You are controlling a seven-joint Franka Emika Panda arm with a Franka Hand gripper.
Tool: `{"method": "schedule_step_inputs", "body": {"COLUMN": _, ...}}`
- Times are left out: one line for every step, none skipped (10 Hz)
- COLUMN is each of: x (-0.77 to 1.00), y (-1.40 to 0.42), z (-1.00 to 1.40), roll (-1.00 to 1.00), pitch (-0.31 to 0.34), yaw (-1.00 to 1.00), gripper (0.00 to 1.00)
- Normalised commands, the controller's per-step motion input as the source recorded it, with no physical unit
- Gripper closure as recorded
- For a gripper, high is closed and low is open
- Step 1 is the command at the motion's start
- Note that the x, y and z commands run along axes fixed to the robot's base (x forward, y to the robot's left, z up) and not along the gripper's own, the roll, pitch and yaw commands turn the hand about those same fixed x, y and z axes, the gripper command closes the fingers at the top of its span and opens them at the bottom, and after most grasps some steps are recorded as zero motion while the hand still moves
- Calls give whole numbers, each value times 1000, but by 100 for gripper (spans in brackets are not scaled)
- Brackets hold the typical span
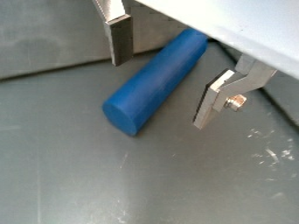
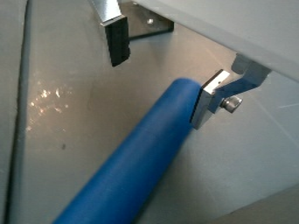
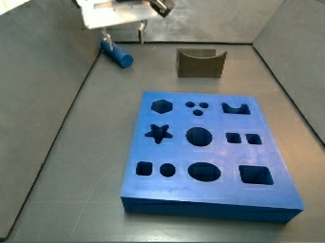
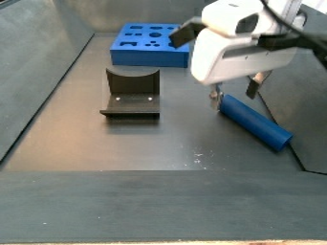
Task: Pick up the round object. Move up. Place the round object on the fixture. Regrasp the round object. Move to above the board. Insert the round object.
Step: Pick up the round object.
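Observation:
The round object, a smooth blue peg, lies flat on the grey floor; it shows in both wrist views and both side views. My gripper is open and low over one end of the peg, with a finger on each side. One finger is right beside the peg's end, the other stands apart from it. The gripper also shows in both side views. The fixture stands empty, off to one side of the peg. The blue board lies beyond the fixture.
Grey walls enclose the floor; the peg lies near one side wall. Bare floor lies between the peg and the fixture. A metal bracket shows behind the fingers in a wrist view.

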Motion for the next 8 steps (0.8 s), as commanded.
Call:
{"method": "schedule_step_inputs", "body": {"x": -9, "y": -23, "z": -889, "roll": -67, "pitch": -99, "yaw": 66, "gripper": 0}}
{"method": "schedule_step_inputs", "body": {"x": -137, "y": 0, "z": -843, "roll": -79, "pitch": -109, "yaw": 63, "gripper": 0}}
{"method": "schedule_step_inputs", "body": {"x": -183, "y": 0, "z": -771, "roll": -77, "pitch": -123, "yaw": 111, "gripper": 0}}
{"method": "schedule_step_inputs", "body": {"x": -114, "y": -54, "z": -700, "roll": -81, "pitch": -131, "yaw": 171, "gripper": 0}}
{"method": "schedule_step_inputs", "body": {"x": -69, "y": -77, "z": -634, "roll": -90, "pitch": -146, "yaw": 200, "gripper": 0}}
{"method": "schedule_step_inputs", "body": {"x": -69, "y": -57, "z": -343, "roll": -77, "pitch": -126, "yaw": 126, "gripper": 0}}
{"method": "schedule_step_inputs", "body": {"x": 0, "y": 0, "z": 0, "roll": -7, "pitch": 0, "yaw": 0, "gripper": 0}}
{"method": "schedule_step_inputs", "body": {"x": 0, "y": 0, "z": 0, "roll": 0, "pitch": 0, "yaw": 0, "gripper": 0}}
